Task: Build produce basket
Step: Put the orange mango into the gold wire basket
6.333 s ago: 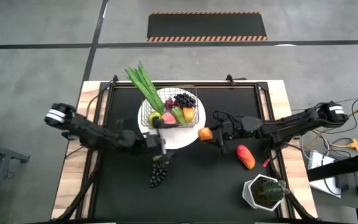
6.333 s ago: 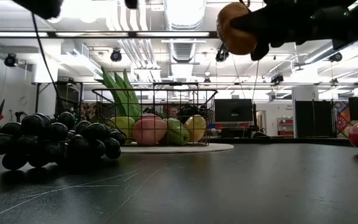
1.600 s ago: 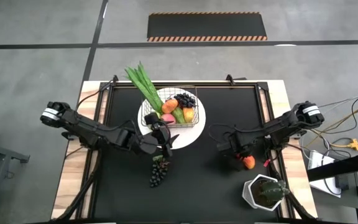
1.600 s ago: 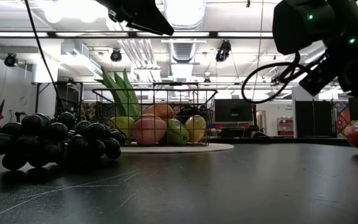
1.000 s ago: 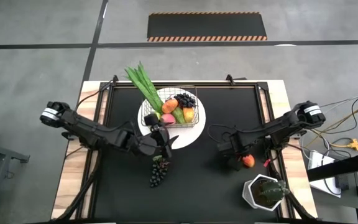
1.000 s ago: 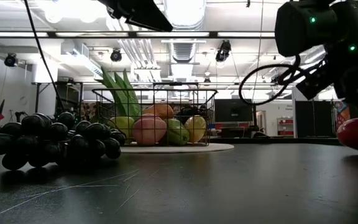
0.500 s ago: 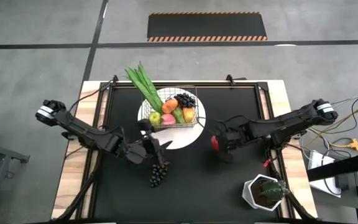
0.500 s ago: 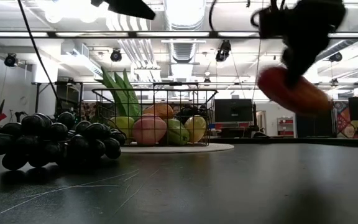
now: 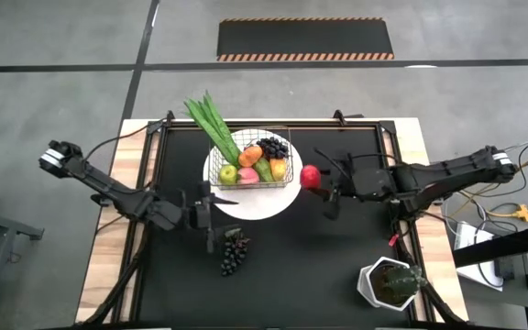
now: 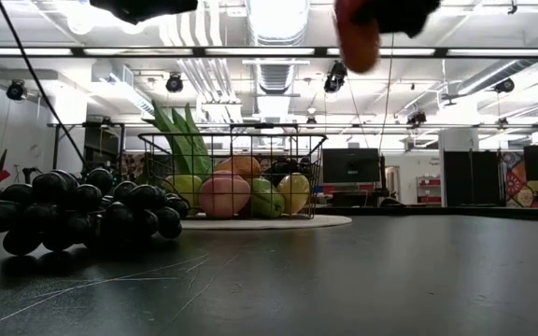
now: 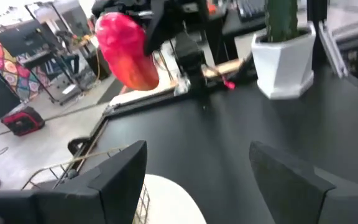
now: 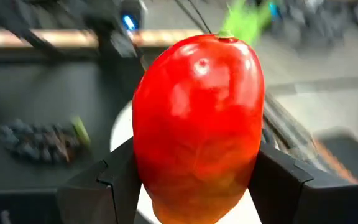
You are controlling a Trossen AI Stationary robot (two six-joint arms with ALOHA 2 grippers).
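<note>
Black counter (image 9: 273,266), left to right: left pincer (image 9: 211,209) hangs with fingers apart, grape bunch (image 9: 234,253) just beside it, basket (image 9: 255,170) of produce just beyond; right pincer (image 9: 322,183) is clamped on the red-orange fruit (image 9: 310,176), right beside the plate (image 9: 264,203).

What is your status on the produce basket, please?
Right end effector shut on red-orange toy fruit, beside grey wire-mesh basket. Left end effector open, above dark grape bunch. Nothing obstructing.
</note>
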